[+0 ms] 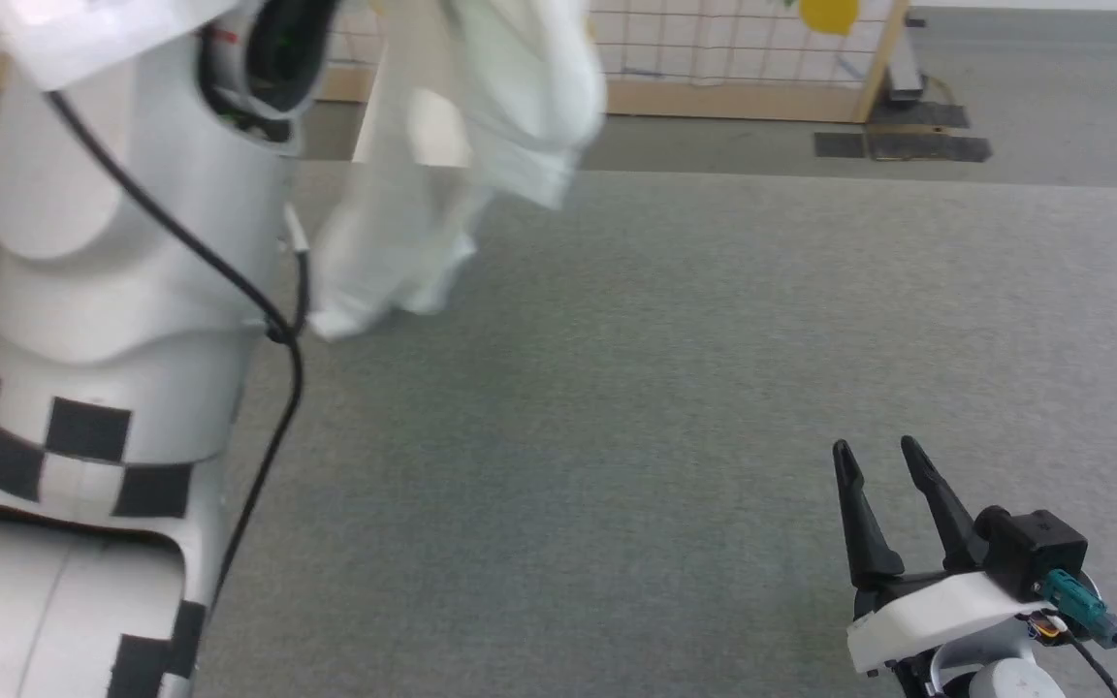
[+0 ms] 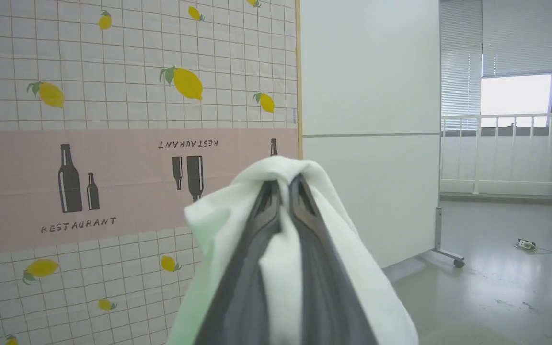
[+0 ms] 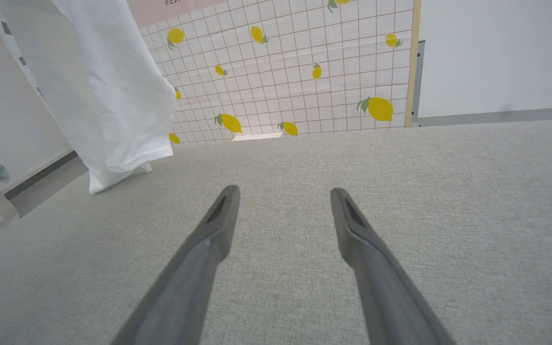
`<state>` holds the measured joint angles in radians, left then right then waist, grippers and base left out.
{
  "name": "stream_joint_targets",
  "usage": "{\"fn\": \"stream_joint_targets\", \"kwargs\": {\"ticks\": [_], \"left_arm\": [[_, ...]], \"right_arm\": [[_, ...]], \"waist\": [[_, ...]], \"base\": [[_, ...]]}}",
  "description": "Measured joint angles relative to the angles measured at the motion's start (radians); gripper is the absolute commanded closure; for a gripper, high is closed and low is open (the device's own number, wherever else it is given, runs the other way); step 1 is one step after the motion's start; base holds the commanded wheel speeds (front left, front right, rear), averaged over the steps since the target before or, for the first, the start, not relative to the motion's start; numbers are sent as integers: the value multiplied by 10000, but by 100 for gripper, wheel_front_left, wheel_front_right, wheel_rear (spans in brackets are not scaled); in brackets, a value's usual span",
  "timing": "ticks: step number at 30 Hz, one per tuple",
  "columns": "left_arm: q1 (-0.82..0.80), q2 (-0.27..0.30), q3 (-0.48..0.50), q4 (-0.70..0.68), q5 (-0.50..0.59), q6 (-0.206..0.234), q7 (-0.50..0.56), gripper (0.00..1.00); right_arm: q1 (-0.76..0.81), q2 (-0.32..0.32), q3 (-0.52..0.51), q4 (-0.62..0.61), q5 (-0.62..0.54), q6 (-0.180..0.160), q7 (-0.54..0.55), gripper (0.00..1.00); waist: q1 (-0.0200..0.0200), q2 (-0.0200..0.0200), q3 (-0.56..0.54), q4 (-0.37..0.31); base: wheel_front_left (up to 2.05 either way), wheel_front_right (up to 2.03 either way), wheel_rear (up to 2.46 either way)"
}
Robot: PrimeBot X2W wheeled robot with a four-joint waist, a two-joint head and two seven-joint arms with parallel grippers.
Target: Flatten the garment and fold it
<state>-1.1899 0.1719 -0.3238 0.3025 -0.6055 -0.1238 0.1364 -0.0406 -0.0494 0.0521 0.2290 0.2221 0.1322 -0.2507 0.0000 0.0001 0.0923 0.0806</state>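
White, thin and limp, the garment [image 1: 520,97] hangs bunched at the upper left of the head view from my left gripper [image 2: 283,184], pinched tight on a fold; my right gripper [image 1: 877,448], lower right, gapes empty, so I'd judge its dangling hem the next hold.

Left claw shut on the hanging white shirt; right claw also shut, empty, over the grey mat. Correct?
No: the right claw is open, not shut; the right wrist view shows it spread wide. Rest holds: left claw shut on the hanging white shirt, right claw empty over the grey mat.
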Motion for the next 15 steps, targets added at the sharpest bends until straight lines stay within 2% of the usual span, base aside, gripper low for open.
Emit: {"fn": "stream_joint_targets", "kwargs": {"ticks": [4, 10, 15], "left_arm": [[527, -232, -472, 431, -109, 6, 518, 100], [3233, -621, -1411, 1358, -564, 29, 1129, 100], [5113, -947, -2391, 2069, -1118, 27, 2033, 100]], "right_arm": [[2, -2, 13, 96, 184, 0, -40, 0], [115, -10, -217, 171, 257, 0, -52, 0], [251, -6, -249, 173, 257, 0, -52, 0]], "waist": [[0, 0, -99, -486], [0, 0, -103, -1100], [0, 0, 32, -1314]], "base": [[0, 0, 0], [0, 0, 0], [0, 0, 0]]}}
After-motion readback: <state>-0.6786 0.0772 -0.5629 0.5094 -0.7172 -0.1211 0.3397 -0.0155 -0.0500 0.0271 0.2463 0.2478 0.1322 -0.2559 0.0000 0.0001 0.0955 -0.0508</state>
